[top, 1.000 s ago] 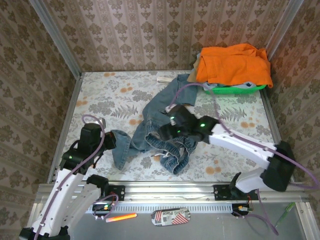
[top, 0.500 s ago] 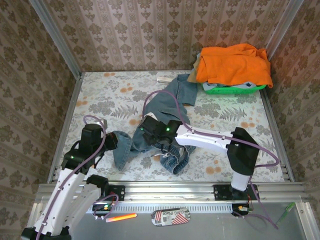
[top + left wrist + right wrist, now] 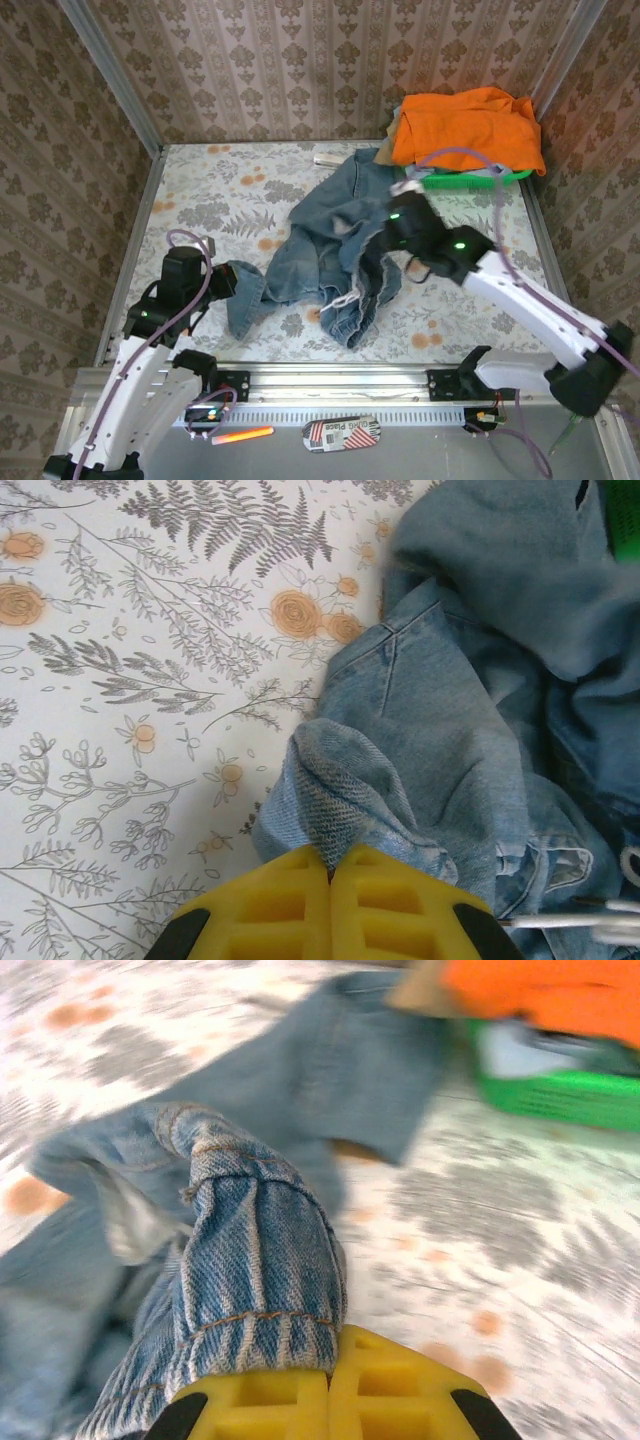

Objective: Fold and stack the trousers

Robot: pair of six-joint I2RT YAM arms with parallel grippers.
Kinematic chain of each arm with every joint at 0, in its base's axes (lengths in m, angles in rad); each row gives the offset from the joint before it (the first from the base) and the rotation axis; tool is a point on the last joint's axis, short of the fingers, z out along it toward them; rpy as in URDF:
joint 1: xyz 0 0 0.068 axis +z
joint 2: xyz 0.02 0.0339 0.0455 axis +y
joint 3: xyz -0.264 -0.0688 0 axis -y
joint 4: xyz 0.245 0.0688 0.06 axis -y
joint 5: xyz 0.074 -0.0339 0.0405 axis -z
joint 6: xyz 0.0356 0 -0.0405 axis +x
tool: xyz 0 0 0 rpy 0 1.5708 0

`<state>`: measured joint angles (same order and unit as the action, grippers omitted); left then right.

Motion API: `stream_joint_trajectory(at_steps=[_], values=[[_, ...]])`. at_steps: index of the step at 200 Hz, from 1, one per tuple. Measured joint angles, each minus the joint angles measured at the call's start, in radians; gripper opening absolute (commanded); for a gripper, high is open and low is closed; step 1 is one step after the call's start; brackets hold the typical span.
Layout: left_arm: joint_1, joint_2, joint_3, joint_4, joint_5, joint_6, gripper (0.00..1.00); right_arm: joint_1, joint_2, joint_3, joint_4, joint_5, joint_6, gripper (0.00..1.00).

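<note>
1. Left wrist view, nearest the table's front edge: the left gripper (image 3: 330, 865) has its yellow fingers (image 3: 280, 905) pressed together on a small fold of denim at one leg end of the trousers (image 3: 450, 710). Its place matches a second ago.
2. From above, the left gripper (image 3: 222, 280) sits at the near left of the table (image 3: 200, 190), and the held leg trails off to the right.
3. The right gripper (image 3: 385, 258) is what has changed. A second ago it stood spread over the middle of the heap, then it reached further left. Now it is clamped and drawn back to the right, with a bunch of denim coming along.
4. Right wrist view: the right gripper (image 3: 330, 1360) pinches a thick stitched band of the trousers (image 3: 260, 1260); waistband or hem, I cannot tell.
5. Mid-table, the trousers (image 3: 320, 245) lie crumpled. One leg runs to the far side, up to the green basket (image 3: 470, 178) that sits under the orange garment (image 3: 465, 125).
6. With both grippers holding cloth, pulling the heap out flat looks like the step in hand. No fold is made yet and nothing is stacked.
</note>
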<state>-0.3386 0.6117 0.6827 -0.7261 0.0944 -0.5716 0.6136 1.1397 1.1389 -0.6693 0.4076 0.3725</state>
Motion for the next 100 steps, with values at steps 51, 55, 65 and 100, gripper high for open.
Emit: stream_joint_trajectory(at_steps=[51, 55, 65, 100], values=[[-0.014, 0.092, 0.0, 0.092, 0.064, 0.0, 0.0, -0.504, -0.095, -0.092, -0.074, -0.158, -0.01, 0.0], [-0.019, 0.1, 0.0, 0.097, 0.067, 0.0, 0.0, -0.526, -0.089, -0.095, -0.073, -0.161, -0.01, 0.0], [-0.035, 0.116, 0.0, 0.106, 0.068, 0.0, 0.0, -0.575, -0.079, -0.105, -0.074, -0.173, -0.008, 0.0], [-0.087, 0.121, 0.0, 0.115, 0.066, -0.002, 0.0, -0.736, -0.143, -0.155, -0.074, -0.197, 0.007, 0.32]])
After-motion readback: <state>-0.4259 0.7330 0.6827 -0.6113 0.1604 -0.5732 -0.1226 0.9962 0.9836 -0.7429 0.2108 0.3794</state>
